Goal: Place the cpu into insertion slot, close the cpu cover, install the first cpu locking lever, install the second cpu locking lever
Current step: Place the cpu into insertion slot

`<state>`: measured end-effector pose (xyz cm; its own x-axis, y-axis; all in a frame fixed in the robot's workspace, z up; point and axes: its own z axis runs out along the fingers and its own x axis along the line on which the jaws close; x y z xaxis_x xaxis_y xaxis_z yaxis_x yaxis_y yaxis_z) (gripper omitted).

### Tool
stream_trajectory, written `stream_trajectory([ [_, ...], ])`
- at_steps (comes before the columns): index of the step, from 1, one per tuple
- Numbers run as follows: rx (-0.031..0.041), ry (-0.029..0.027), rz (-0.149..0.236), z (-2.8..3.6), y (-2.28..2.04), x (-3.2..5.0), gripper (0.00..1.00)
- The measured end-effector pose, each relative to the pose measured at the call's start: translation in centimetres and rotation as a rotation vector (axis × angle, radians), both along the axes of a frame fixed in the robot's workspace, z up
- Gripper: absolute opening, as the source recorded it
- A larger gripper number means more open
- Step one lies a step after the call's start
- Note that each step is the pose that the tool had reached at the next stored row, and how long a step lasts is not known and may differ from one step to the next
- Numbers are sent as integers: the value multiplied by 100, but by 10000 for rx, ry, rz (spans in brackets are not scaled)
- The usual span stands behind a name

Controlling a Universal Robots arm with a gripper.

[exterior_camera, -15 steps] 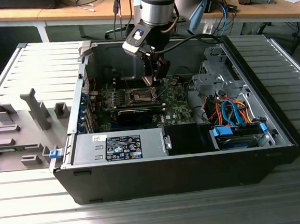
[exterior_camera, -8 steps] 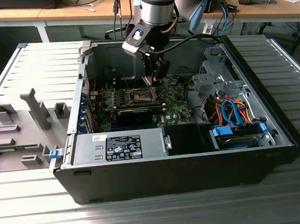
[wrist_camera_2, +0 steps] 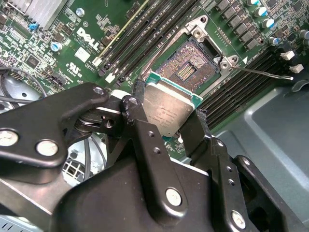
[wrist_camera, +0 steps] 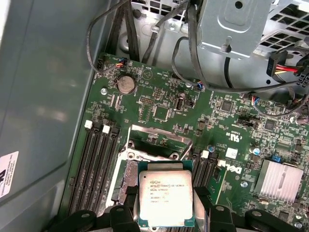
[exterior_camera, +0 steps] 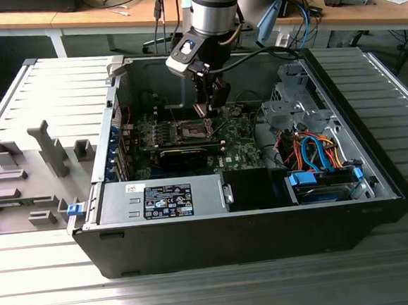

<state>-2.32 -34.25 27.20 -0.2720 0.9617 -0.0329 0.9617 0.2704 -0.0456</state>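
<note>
Second wrist view — end effector [wrist_camera_2: 168, 112] clamped on the cpu [wrist_camera_2: 166, 107], metal top up, near the insertion slot [wrist_camera_2: 193, 67].

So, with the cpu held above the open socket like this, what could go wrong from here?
1. The cpu, clamped in the end effector, does not look centred over the insertion slot. If it is lowered this way, it might land on the metal rim or bend the exposed contacts.
2. The fingers grip only two edges, so the chip may tilt on release.
</note>
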Motion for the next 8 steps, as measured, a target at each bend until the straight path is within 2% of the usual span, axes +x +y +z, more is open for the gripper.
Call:
stream_trajectory([
  [4, 16, -1, -174, -3, 0, 0, 55],
  [8, 161, 1, -445, -2, 0, 0, 55],
])
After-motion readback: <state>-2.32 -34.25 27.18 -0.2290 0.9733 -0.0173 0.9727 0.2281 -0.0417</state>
